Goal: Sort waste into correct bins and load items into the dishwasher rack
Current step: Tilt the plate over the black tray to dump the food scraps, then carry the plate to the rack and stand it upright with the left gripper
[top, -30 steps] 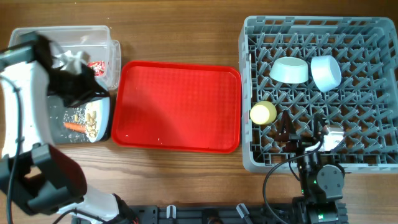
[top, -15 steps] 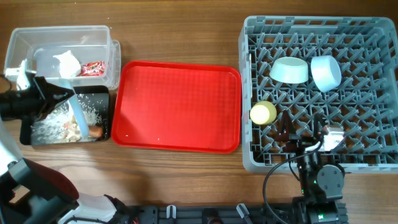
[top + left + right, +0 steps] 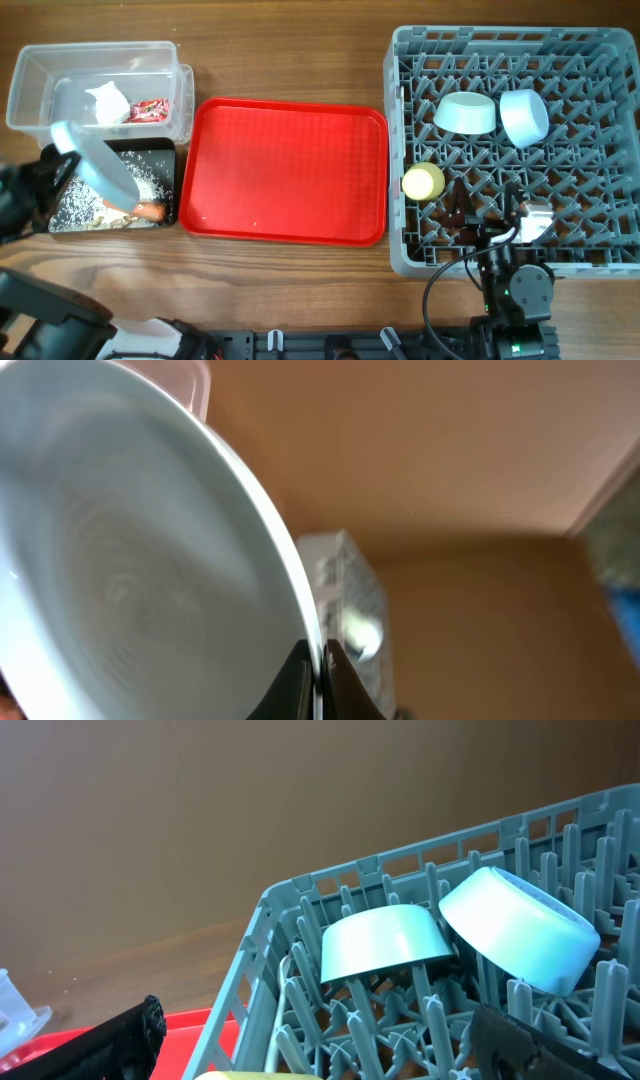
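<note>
Dishwasher rack (image 3: 505, 36) fills the right of frame, lower rows mostly free. Red tray (image 3: 285, 170) sits centre. Clear tub (image 3: 95, 46) is upper left, black tray (image 3: 168, 150) just below it. White plate (image 3: 100, 172) is far left, tilted over the black tray; its face looks clean. Pale green dish (image 3: 465, 112) and pale blue bowl (image 3: 523, 117) sit in the rack's upper rows, yellow cup (image 3: 423, 182) at its left edge. Napkin (image 3: 108, 102) and wrapper (image 3: 150, 108) are in the tub; carrot (image 3: 148, 211) and food scraps (image 3: 80, 205) are in the black tray.

Left gripper (image 3: 322, 665) is clamped on the plate rim. Right gripper (image 3: 317, 1020) hangs over the rack's lower edge, jaws apart, nothing in them.

Step in hand, my read: plate to rack. Keep the rim pinch tight, lift clear of the tub wall and cross above the red tray. Turn the plate on edge and seat it between pegs in a free row, clear of the cup and right arm.
</note>
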Tool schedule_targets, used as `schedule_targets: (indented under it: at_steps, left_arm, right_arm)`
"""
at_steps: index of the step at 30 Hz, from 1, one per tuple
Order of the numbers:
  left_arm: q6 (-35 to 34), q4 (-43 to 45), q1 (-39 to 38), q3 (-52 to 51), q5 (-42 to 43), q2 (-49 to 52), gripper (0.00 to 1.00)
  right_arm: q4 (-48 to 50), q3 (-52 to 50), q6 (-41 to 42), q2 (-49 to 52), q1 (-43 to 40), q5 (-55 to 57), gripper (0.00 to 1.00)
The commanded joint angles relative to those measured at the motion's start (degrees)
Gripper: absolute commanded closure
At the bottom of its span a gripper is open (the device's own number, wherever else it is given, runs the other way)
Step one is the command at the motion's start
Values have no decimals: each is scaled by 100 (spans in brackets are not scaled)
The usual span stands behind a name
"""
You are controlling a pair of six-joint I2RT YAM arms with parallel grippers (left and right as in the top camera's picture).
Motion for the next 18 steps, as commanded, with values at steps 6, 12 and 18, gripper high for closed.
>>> schedule_targets:
  at_steps: [6, 12, 18]
  left_arm:
    - [1419, -455, 376, -623, 1097, -192, 96]
    - [1458, -442, -1307, -363, 1115, -546, 96]
    - [337, 1357, -4054, 330, 1427, -522, 96]
  right_arm:
    - [26, -7, 42, -26, -13, -96, 0]
    - [26, -7, 44, -26, -13, -96, 0]
    - [26, -7, 42, -26, -13, -96, 0]
